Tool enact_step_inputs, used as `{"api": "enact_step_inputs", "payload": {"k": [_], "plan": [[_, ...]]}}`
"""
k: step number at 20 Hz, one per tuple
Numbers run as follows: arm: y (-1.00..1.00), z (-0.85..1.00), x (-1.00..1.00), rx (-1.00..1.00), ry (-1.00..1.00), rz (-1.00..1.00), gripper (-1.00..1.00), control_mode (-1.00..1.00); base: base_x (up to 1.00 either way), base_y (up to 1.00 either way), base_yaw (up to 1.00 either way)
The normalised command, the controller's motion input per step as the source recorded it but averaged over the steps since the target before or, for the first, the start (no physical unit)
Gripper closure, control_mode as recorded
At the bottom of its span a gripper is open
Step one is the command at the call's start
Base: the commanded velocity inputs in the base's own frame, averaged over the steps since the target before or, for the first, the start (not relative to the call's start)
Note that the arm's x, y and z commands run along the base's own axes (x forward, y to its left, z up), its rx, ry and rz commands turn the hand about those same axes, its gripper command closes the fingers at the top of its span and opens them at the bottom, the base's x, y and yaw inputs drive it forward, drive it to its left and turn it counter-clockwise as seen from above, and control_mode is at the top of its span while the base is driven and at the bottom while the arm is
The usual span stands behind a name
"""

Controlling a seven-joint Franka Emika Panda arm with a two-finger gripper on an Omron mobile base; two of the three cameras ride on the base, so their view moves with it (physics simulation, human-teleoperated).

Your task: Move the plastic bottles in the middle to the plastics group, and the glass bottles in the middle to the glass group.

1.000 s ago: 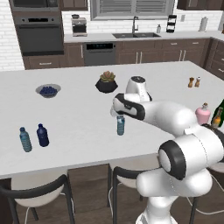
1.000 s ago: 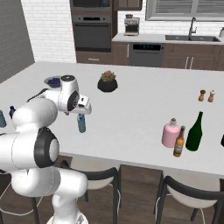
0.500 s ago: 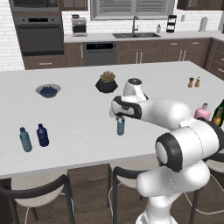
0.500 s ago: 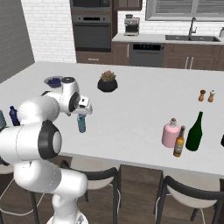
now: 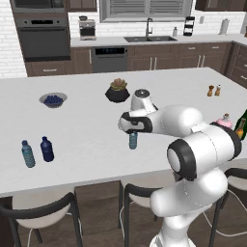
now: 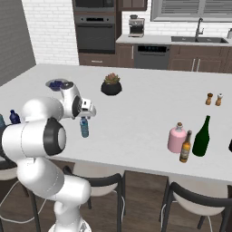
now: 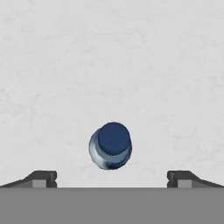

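The pale-blue water bottle [image 5: 133,140] stands upright in the middle of the white island, also seen from the right base camera [image 6: 84,127]. My gripper [image 5: 132,127] hangs straight above it, open. In the hand view the blue cap [image 7: 113,144] lies centred between the spread fingertips [image 7: 42,178], a little ahead of them. The navy bottle [image 5: 47,148] and the teal bottle [image 5: 28,154] stand together at the left. The pink bottle [image 6: 176,138], the amber bottle [image 6: 185,147] and the green bottle [image 6: 201,137] stand close together at the right.
A potted plant [image 5: 117,91] sits behind the gripper, and a bowl of blueberries [image 5: 53,100] lies back left. Salt and pepper shakers [image 5: 213,90] stand far right. Dark stools [image 5: 46,212] line the island's near edge.
The hand has sunk a little closer to the water bottle's cap, and the forearm has risen higher. The bottles have not moved.
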Motion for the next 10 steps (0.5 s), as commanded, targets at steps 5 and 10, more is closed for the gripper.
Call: {"api": "enact_step_inputs", "payload": {"k": [5,10], "plan": [[0.02,-0.1,0.17,0.0,-0.01,0.02,-1.0,-1.0,0.0,0.0,0.0],[0.0,-0.06,0.21,0.0,0.0,0.02,-1.0,-1.0,0.0,0.0,0.0]]}}
